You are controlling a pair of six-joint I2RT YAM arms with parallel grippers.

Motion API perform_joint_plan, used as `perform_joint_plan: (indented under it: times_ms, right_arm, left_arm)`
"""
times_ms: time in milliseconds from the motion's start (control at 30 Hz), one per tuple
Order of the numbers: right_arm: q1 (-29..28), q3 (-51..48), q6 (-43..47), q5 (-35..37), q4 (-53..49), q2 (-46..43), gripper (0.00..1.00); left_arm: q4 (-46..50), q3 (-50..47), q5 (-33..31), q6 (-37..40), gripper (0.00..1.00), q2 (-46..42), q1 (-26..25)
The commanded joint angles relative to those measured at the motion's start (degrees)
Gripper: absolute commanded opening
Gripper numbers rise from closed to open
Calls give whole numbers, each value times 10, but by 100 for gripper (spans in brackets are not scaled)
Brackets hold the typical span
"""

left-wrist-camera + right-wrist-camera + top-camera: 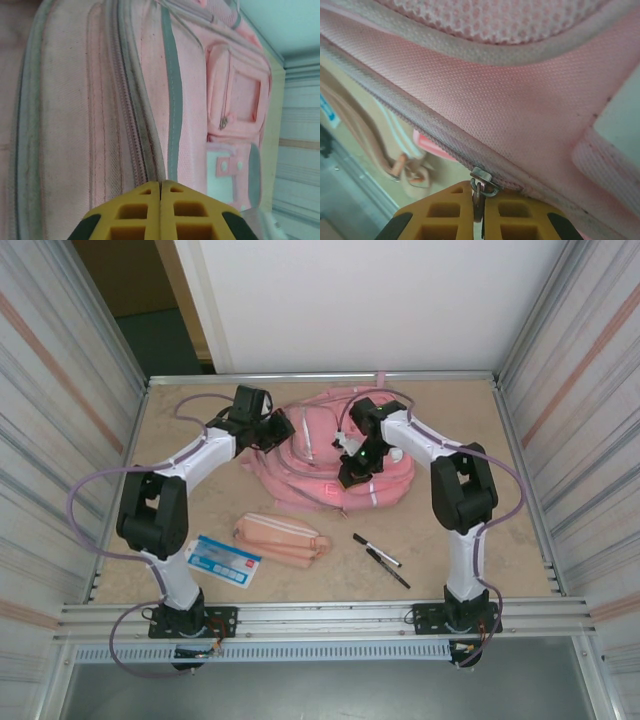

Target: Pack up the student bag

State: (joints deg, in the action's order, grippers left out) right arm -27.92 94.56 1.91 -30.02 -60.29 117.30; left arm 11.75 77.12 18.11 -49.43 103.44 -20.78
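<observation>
Two grippers met the student bag (pixel 310 455), which lay at the far middle of the table (pixel 500 540). The right gripper (pixel 479 202) was clamped on the zipper pull (pixel 482 181) at the bag's seam. The left gripper (pixel 160 197) was fully closed, pads together, with its tip against the fabric beside a zip line. Bare tabletop lay to the right of the bag. A pouch (pixel 282 537) and two pens (pixel 380 558) lay nearer the bases.

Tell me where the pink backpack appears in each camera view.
Top external: student bag at the table's back centre.
Left wrist: its pockets and zip stretch ahead of the left gripper.
Right wrist: its fabric crosses above the right gripper, shut on the zip pull.
Shared landmark: the beige table.
</observation>
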Motion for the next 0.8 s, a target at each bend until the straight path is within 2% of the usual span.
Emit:
perform_joint_plan:
  times_ms: [0, 133, 333, 500, 600, 767]
  right_arm:
    - [-39, 35, -44, -98, 32, 12, 9]
    - [-65, 32, -116, -77, 96, 12, 18]
    - [-59, -45, -228, -58, 236, -22, 20]
    - [-62, -78, -268, -26, 285, -35, 18]
    - [-78, -65, -290, -41, 307, -22, 21]
    - [-93, -39, -315, -3, 324, 3, 23]
  left_arm:
    - [-44, -3, 29, -36, 0, 18, -25]
    - [-50, 6, 21, -36, 0, 30, -35]
    - [-39, 14, 11, -20, 0, 49, -29]
    - [-63, -7, 26, -42, 0, 52, -23]
    - [-67, -13, 18, -41, 0, 53, -29]
    - [-85, -20, 28, -50, 0, 62, -29]
